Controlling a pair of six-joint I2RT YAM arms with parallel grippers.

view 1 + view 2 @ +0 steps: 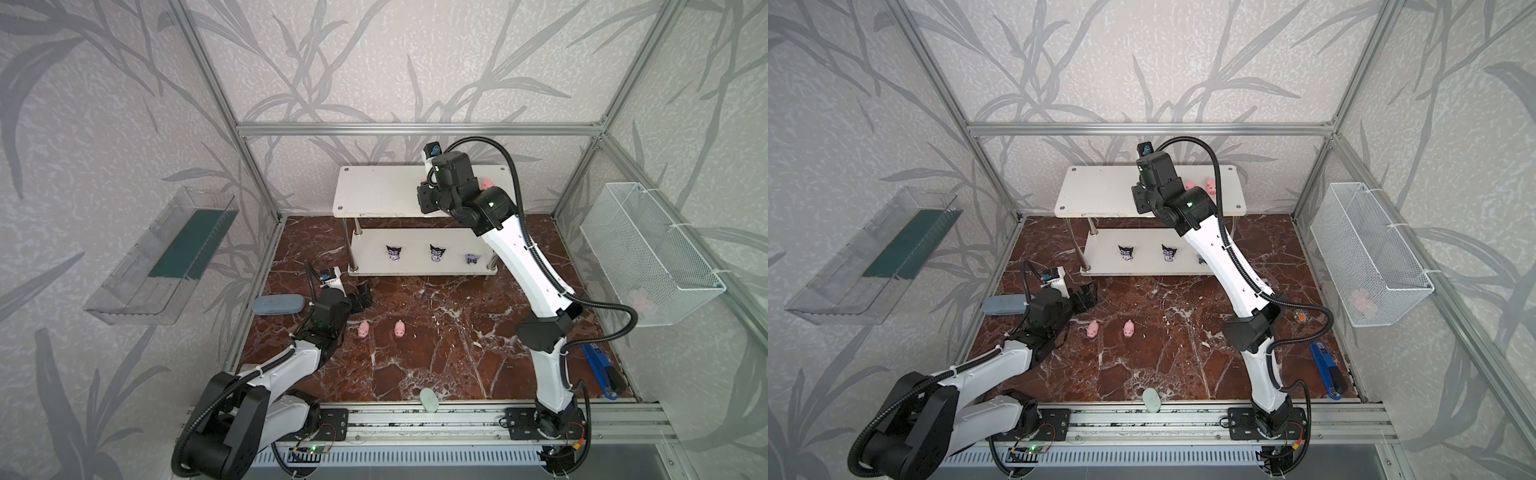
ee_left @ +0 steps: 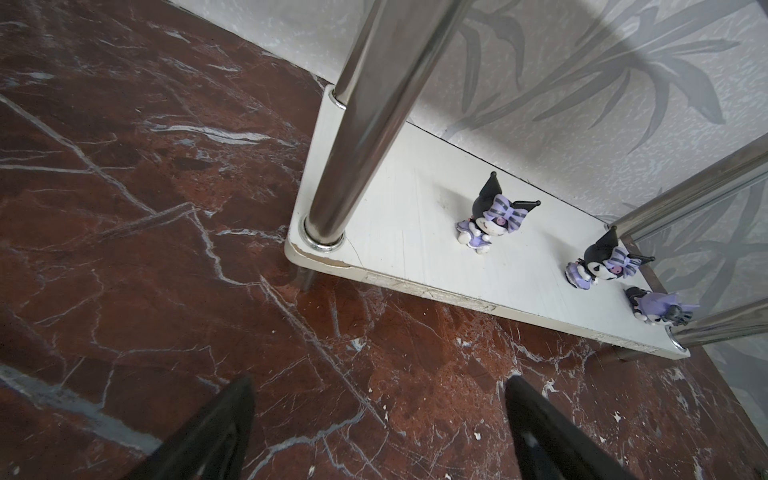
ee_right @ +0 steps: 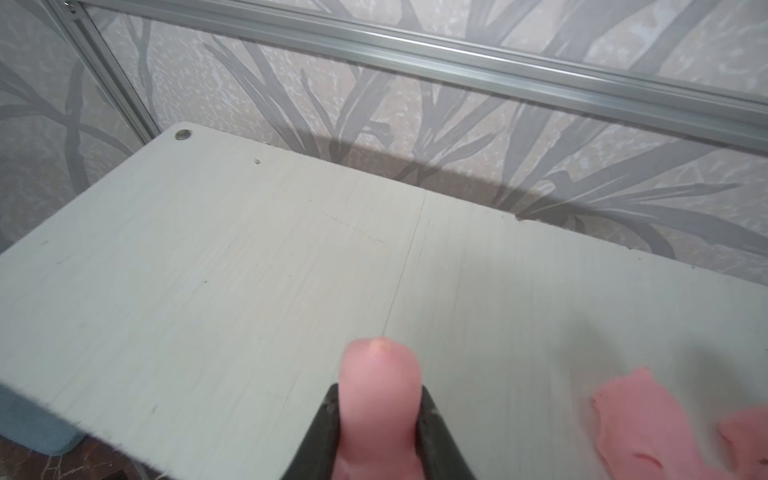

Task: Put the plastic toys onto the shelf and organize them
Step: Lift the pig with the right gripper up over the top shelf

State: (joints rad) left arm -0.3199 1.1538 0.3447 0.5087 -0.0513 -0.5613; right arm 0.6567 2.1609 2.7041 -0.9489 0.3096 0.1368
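Worktop: your brown marble worktop (image 1: pixel 415 365) carries everything, with the shelf (image 1: pixel 374 187) at its far side against the back wall.
Shelf: you see two white boards on chrome posts, one above the other.
Right end effector: your right end effector (image 3: pixel 378 395) is clenched on a held pig (image 3: pixel 378 370) over the top board. You cannot tell whether the pig touches the board.
Left end effector: your left end effector (image 2: pixel 379 382) is released, its jaws wide apart with nothing between. It sits low over the worktop, near the shelf's left end.
Figurines: three dark figurines stand in a row on the lower board. Two (image 1: pixel 394 252) (image 1: pixel 436 252) are upright and the rightmost (image 2: pixel 658 307) lies tipped beside a post.
Shelf pigs: two shelf pigs (image 1: pixel 1190 185) (image 1: pixel 1211 185) sit near the top board's right end.
Worktop pigs: two worktop pigs (image 1: pixel 363 329) (image 1: pixel 400 328) lie side by side before the shelf, near your left arm.
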